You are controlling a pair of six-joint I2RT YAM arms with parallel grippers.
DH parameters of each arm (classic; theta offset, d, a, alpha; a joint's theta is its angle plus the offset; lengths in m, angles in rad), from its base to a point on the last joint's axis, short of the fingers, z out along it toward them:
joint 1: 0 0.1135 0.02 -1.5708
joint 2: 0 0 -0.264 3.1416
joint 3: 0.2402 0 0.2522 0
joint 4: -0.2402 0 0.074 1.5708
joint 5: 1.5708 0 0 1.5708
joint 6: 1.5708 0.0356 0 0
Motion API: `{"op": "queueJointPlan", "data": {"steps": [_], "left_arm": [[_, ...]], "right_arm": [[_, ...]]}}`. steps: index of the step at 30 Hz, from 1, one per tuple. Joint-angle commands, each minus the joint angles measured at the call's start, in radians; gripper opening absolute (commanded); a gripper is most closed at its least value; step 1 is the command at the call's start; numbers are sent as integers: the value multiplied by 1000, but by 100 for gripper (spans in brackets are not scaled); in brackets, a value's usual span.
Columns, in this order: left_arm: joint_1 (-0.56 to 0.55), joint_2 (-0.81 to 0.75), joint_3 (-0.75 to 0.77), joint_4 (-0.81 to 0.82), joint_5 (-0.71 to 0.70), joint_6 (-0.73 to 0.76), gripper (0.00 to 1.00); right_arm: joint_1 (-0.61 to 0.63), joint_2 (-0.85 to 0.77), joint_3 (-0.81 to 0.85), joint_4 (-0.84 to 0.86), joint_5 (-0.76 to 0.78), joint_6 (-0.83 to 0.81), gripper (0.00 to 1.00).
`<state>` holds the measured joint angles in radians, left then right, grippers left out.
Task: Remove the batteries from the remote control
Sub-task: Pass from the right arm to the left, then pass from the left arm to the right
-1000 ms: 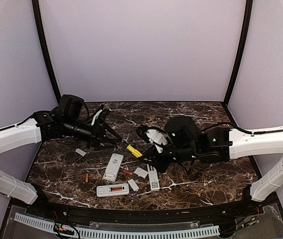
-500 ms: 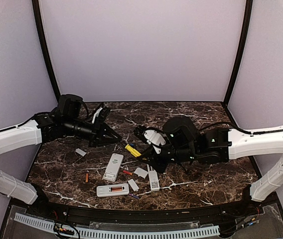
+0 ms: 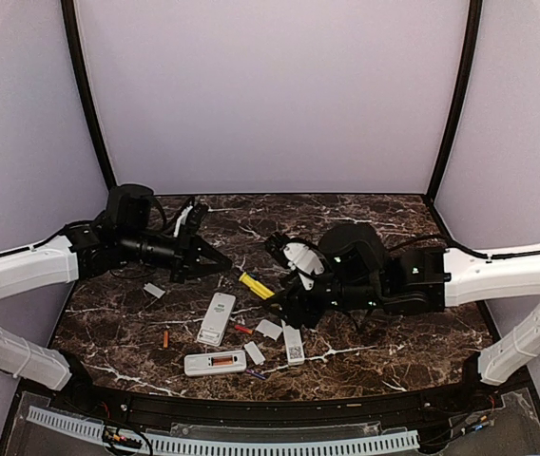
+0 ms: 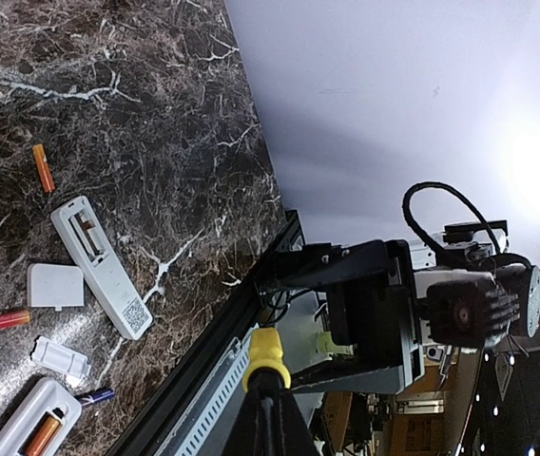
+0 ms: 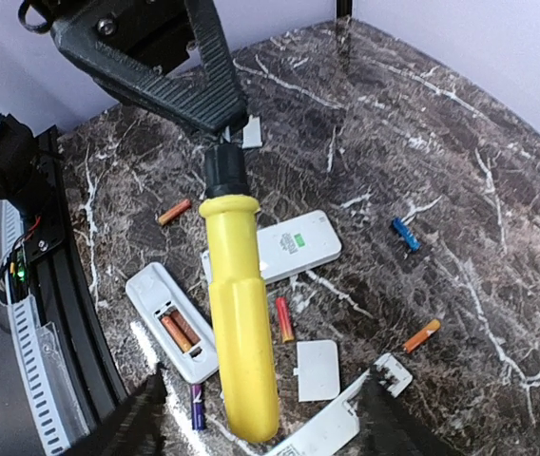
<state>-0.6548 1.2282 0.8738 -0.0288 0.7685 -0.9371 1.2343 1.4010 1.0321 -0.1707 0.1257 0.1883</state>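
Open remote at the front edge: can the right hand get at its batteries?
Probably not yet: the yellow-handled tool, gripped by the left hand, sits between the open right hand and that remote.

Top camera – high at the near edge, facing the back wall [image 3: 270,95], whole tabletop [image 3: 394,342] framed. Wrist cameras close, facing each other – both catch the yellow-handled tool [image 5: 240,323], open remote [image 5: 170,323].

There are three remotes [image 3: 216,318], three flat white covers [image 3: 269,329] and one yellow-handled tool [image 5: 239,323]. I count seven batteries [image 5: 284,318]: two orange inside one open remote, and five loose, two orange, two blue, one red.
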Motion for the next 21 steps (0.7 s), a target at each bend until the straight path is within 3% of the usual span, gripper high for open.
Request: {"op": "queueJointPlan", "data": {"steps": [1, 4, 10, 14, 21], "left_arm": [[7, -88, -42, 137, -59, 5, 0], [13, -129, -74, 242, -101, -2, 0], [15, -175, -136, 445, -101, -8, 0], [15, -191, -166, 505, -90, -15, 0], [15, -203, -189, 572, -65, -32, 0]], "right_arm": [[-23, -81, -49, 105, 93, 196, 76], [-56, -119, -96, 181, 90, 404, 85], [-106, -148, -225, 533, -5, 726, 87], [-118, -125, -238, 749, -78, 747, 85], [-118, -58, -159, 776, -203, 715, 72]]}}
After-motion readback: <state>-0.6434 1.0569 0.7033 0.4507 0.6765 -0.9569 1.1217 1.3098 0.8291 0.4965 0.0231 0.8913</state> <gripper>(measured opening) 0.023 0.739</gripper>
